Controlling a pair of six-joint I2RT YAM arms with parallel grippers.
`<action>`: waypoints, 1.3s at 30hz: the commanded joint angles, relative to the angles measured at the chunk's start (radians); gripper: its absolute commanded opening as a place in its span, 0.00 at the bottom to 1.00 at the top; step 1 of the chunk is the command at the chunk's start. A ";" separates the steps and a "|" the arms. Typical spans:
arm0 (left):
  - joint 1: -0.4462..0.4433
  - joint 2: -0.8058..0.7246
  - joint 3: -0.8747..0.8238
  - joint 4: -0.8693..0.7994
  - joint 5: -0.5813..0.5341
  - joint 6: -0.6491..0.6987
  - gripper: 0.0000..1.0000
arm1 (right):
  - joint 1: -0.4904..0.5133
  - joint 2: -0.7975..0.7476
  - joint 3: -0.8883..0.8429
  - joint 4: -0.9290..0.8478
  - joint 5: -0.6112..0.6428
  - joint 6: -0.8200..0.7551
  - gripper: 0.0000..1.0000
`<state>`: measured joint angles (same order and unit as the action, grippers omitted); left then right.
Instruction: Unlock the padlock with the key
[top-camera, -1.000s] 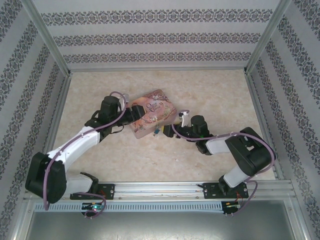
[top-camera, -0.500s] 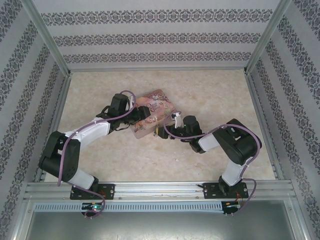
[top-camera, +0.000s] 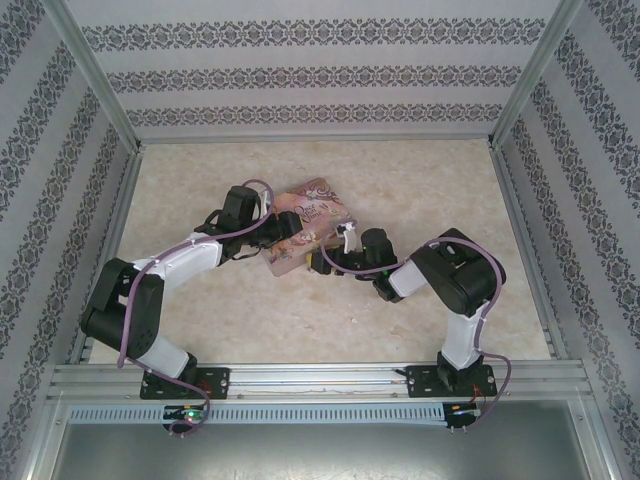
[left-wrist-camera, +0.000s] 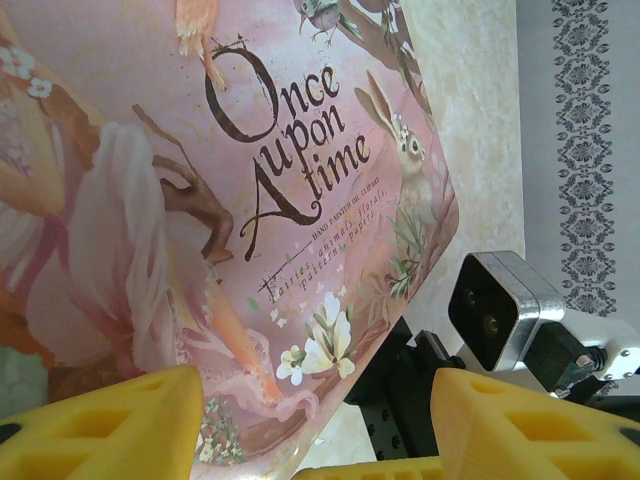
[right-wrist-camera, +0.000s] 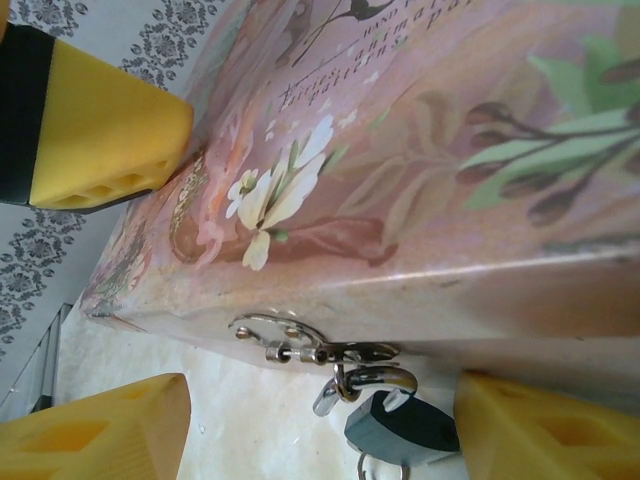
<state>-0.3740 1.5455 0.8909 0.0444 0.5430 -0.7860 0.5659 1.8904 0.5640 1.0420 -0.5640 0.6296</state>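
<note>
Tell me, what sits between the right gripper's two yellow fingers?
In the right wrist view, the small teal padlock hangs from the pink tin's silver clasp in the gap between those fingers, touching neither.

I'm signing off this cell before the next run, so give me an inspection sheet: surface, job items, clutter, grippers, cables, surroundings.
Surface: beige marbled tabletop, no stains seen.
Job's things: tiny teal-blue padlock with a silver shackle hangs from the clasp on the side of the pink illustrated tin box.
Clutter: nothing seen.
Grippers: left gripper open at the tin's corner; right gripper open, its yellow fingers on either side of the padlock.
Cables: purple cables loop along both arms, no snag seen.
Surroundings: patterned wallpaper walls; aluminium frame rail at the near edge.
</note>
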 joint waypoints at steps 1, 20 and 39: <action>-0.011 0.033 0.012 0.006 0.006 0.024 0.62 | 0.011 0.025 0.030 0.092 -0.062 0.019 0.68; -0.012 0.041 0.016 0.009 0.017 0.022 0.62 | 0.011 0.073 0.039 0.240 -0.134 0.045 0.59; -0.011 0.035 0.006 0.010 0.014 0.019 0.62 | 0.011 0.069 0.015 0.244 -0.136 0.038 0.33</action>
<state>-0.3733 1.5593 0.9016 0.0528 0.5446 -0.7849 0.5655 1.9617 0.5716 1.1564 -0.6449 0.6781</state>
